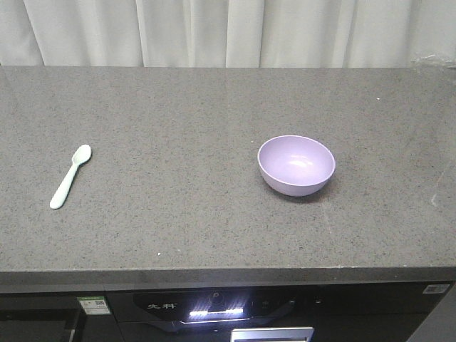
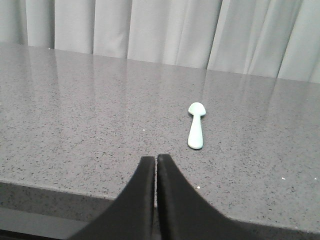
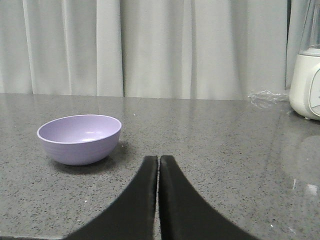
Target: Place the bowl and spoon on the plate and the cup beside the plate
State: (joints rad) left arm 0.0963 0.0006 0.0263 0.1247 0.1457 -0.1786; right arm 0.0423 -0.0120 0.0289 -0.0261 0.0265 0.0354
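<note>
Worryingly, left claw (image 2: 156,167) and right claw (image 3: 158,167) are clenched, empty; the seemingly flat spoon (image 1: 70,176), well left of the bowl (image 1: 296,165), might skid when pinched.

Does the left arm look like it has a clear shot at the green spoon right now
Probably yes. The spoon lies alone on the countertop, ahead and slightly right of the left gripper, with nothing between them. Its jaws are shut, so they would need to open first.

There are one bowl (image 1: 296,165), one spoon (image 1: 70,176) and one white appliance (image 3: 307,85) on one counter (image 1: 178,235). There are two grippers: the left gripper (image 2: 156,158) and the right gripper (image 3: 158,158).
</note>
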